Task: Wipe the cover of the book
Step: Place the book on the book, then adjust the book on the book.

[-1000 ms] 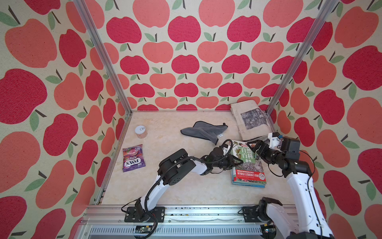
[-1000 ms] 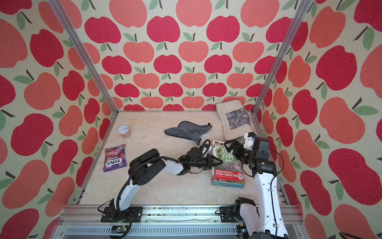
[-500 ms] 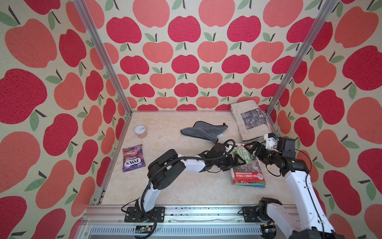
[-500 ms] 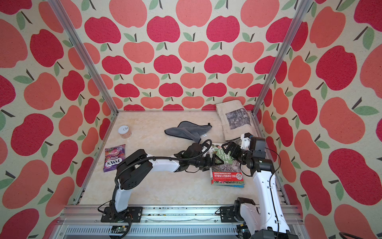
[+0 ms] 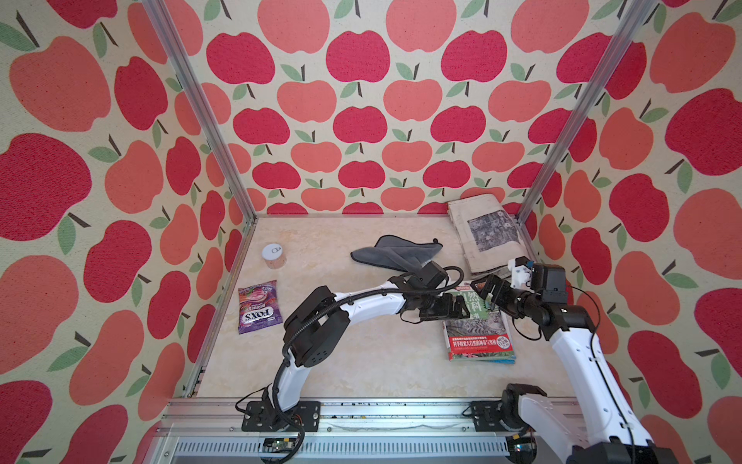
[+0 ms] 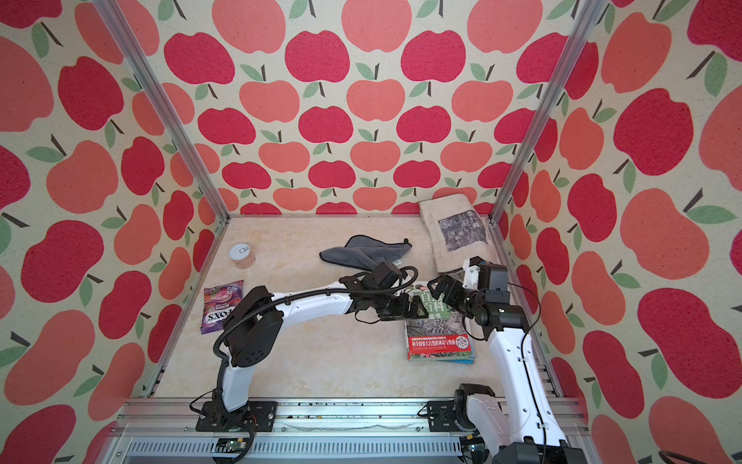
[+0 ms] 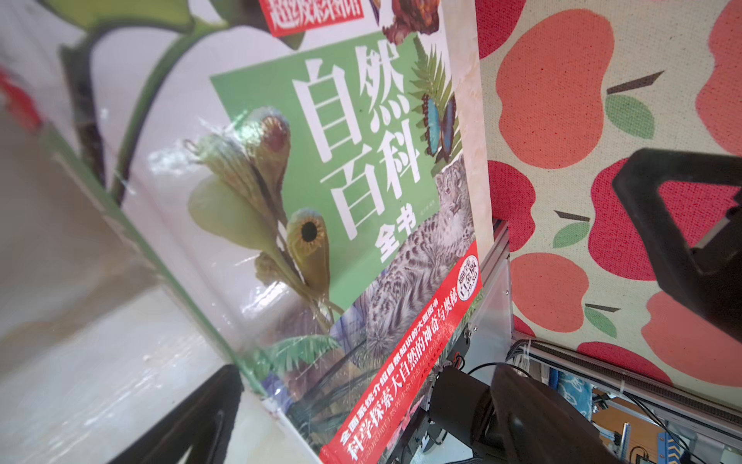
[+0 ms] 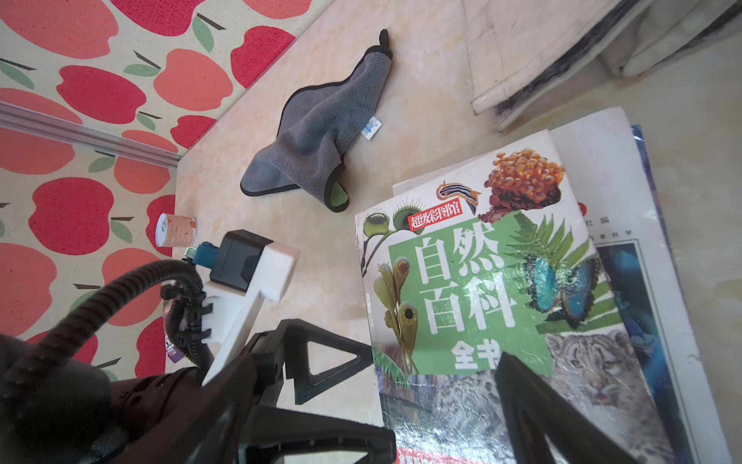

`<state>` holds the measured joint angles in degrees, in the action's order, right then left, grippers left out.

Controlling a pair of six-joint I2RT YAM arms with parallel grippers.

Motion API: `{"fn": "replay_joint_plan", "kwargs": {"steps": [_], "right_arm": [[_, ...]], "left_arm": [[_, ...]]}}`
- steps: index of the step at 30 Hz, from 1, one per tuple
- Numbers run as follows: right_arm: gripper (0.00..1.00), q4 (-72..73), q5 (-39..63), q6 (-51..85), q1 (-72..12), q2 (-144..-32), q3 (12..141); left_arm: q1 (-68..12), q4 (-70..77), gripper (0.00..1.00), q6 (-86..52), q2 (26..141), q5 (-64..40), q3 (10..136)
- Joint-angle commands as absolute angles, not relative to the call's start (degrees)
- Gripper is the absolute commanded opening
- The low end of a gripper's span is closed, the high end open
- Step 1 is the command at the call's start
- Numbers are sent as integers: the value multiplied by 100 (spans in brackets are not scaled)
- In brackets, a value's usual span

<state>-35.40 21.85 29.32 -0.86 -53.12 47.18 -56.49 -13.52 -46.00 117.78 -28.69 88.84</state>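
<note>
The book (image 5: 478,333) has a glossy, film-wrapped cover; at its ten o'clock, the grey cloth (image 5: 395,253) looks matt and fleecy on the smooth marbled tabletop (image 5: 361,361).

White shells on the long links of left arm (image 5: 369,307) and right arm (image 5: 578,361), black housings (image 5: 317,333) at the joints. Black ribbed cable (image 8: 120,281) along the left, thin black wires (image 5: 597,317) around the right. Black left pincer (image 5: 457,309) and right pincer (image 5: 488,291), triangular cut-outs in the fingers (image 8: 296,361). White camera mount (image 8: 277,261) carrying a black box (image 8: 241,261). Black base plates (image 5: 309,415) bolted to a silver rail (image 5: 401,405).
</note>
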Motion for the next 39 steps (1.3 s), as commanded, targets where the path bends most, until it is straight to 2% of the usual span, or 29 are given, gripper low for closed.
{"fn": "replay_joint_plan", "kwargs": {"steps": [1, 7, 11, 13, 15, 18, 27, 39], "right_arm": [[98, -3713, 2004, 2755, -120, -5222, 4898], [98, -3602, 2065, 2804, -114, -5255, 4802], [98, -3626, 2019, 2787, -114, -5221, 4830], [98, -3674, 1739, 2770, -101, -5192, 4818], [99, -3841, 1034, 2820, -20, -5239, 4840], [99, -3583, 664, 2897, 387, -5535, 4756], [99, -2422, 1665, 3321, 1362, -7044, 4604], [99, -1061, 2846, 3925, 1857, -8079, 4026]], "left_arm": [[-5626, -1733, 99, -4202, 11980, -2807, 9276], [-5634, -1836, 99, -4212, 12225, -2880, 9631], [-5643, -1880, 99, -4119, 11806, -2265, 9206], [-5612, -1751, 99, -4113, 11555, -1990, 8888], [-5550, -1667, 99, -4148, 11505, -1916, 8693], [-5514, -1322, 99, -4266, 11503, -1890, 8484], [-5458, -589, 99, -4545, 11900, -2239, 8683], [-5467, -235, 99, -4776, 12356, -2723, 8949]]}}
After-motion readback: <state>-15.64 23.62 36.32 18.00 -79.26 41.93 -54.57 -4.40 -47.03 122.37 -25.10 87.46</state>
